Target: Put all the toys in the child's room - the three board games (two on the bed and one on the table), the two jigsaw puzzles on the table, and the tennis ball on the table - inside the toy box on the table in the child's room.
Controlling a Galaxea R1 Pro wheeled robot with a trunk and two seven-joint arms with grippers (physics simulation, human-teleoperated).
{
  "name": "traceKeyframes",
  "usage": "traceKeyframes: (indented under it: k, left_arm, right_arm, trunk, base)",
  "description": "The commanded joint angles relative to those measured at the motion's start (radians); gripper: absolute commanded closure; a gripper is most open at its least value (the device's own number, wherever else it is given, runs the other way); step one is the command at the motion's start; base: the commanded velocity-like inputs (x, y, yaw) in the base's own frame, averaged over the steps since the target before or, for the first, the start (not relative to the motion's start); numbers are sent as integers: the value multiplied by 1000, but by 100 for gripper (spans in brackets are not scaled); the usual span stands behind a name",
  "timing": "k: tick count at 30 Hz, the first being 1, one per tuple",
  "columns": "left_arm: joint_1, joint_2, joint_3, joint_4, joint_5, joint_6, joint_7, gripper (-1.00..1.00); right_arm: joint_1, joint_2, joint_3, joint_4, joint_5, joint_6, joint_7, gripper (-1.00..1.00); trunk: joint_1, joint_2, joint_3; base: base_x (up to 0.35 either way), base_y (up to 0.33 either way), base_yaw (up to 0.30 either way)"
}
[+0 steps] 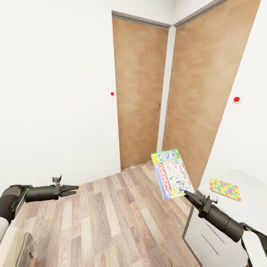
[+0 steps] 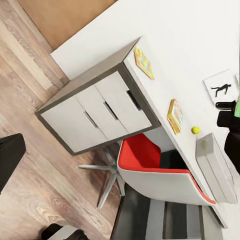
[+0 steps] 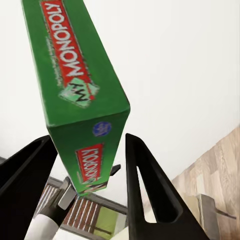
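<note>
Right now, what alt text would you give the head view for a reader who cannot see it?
The right gripper holds a Monopoly box up by its lower edge, in front of brown wooden doors. The left gripper hangs empty over the wood floor, and a jigsaw puzzle lies on the white table.

Both arms are dark grey cylinders with white upper segments, each ending in a black end effector (left (image 1: pixel 72 190), right (image 1: pixel 190 196)) with two tapered, pointed fingers.
</note>
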Motion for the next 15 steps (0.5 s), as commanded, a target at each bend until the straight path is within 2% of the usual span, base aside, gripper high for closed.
traceKeyframes:
  k: [1, 4, 6, 9, 12, 15]
  left_arm:
    - [-1, 1, 6, -8, -8, 13, -8, -100]
    - [-1, 9, 11, -46, 5, 58, -8, -100]
    - [1, 36, 8, -130, 50, 120, -8, -100]
    - [32, 63, -2, -194, 130, 154, -8, -100]
    - [47, 75, -4, -217, 158, 163, -8, -100]
    - [53, 80, -7, -227, 169, 166, -8, -100]
  right_arm:
    - [5, 0, -13, -13, 0, 14, 5, 100]
    - [13, 0, -28, -27, 0, 28, 5, 100]
    - [15, 1, -33, -31, 1, 32, 5, 100]
    - [16, 1, -36, -31, 1, 34, 6, 100]
    - [16, 1, -37, -31, 2, 34, 7, 100]
    - [16, 0, -52, -27, 2, 34, 7, 100]
  trunk:
    - [1, -2, -2]
    - [1, -2, -4]
    - [1, -2, -5]
    - [1, -2, -6]
    - [1, -2, -8]
    - [1, -2, -9]
  base:
    - [0, 0, -262]
    - [0, 0, -262]
    - [0, 0, -262]
    - [0, 0, -263]
    - [0, 0, -263]
    - [0, 0, -262]
